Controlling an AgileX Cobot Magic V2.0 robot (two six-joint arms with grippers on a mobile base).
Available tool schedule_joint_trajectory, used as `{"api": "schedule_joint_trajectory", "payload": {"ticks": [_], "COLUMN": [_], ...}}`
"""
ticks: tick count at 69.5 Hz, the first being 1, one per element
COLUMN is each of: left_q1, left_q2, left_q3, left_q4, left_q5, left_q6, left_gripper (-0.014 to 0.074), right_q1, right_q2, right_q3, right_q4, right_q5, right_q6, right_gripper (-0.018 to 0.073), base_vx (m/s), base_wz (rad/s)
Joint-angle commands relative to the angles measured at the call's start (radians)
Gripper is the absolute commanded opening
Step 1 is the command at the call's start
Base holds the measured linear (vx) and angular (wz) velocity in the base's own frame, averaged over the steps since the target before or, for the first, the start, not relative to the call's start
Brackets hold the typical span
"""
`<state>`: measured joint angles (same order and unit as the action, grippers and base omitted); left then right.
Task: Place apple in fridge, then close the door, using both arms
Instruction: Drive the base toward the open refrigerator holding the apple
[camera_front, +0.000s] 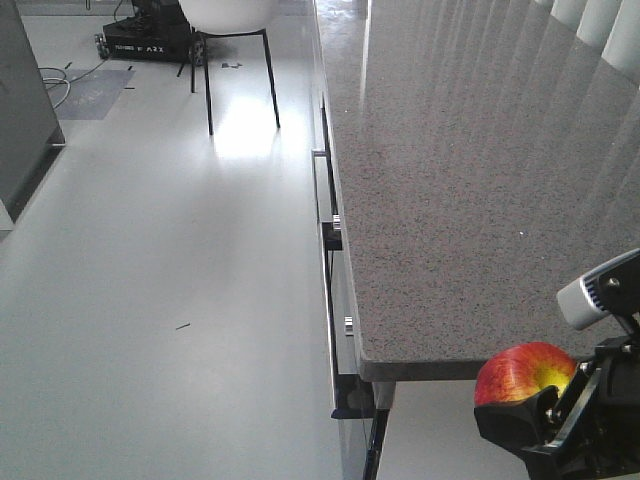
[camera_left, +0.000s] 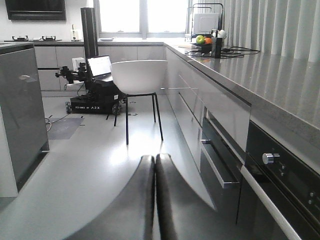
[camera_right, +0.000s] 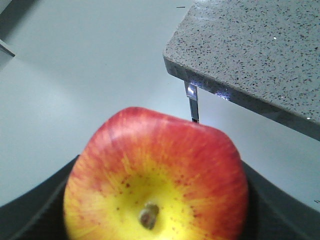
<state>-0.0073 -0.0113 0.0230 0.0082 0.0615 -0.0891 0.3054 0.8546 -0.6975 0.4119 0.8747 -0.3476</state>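
The apple (camera_right: 155, 170), glossy red-yellow and blocky, sits clamped in the right gripper (camera_front: 548, 408); the left gripper (camera_left: 154, 167) is clenched.

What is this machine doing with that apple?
The robot's right gripper is clamped on a red-and-yellow apple and holds it in the air just off the corner of the speckled grey countertop. Its left gripper is shut and empty, pointing down the kitchen aisle toward a white chair. No fridge shows clearly in these views, so the apple is not yet put away.
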Motion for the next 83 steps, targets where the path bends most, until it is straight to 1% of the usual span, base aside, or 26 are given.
{"api": "schedule_joint_trajectory", "payload": {"ticks": [1, 58, 83], "left_q1": [-0.006, -0.006, -0.006], "left_q2": [-0.014, -0.014, -0.014], "left_q3": [0.014, 0.014, 0.014], "left_q4": [-0.008, -0.008, -0.008], "left_q5": [-0.074, -0.074, -0.074], "left_q6": [-0.006, -0.006, -0.006], "left_gripper": [-0.0006, -0.0006, -0.0006], "right_q1": [0.0, 0.0, 0.0], "right_q2": [-0.01, -0.01, -0.01], "right_q3": [-0.026, -0.026, -0.026], "right_q4": [0.023, 0.023, 0.023], "right_q5": [-0.047, -0.047, -0.047], "right_q6": [-0.01, -0.01, -0.01], "right_gripper": [0.0391, 0.0391, 0.0391], "base_vx": [0.0, 0.0, 0.0], "base_wz": [0.0, 0.0, 0.09]}}
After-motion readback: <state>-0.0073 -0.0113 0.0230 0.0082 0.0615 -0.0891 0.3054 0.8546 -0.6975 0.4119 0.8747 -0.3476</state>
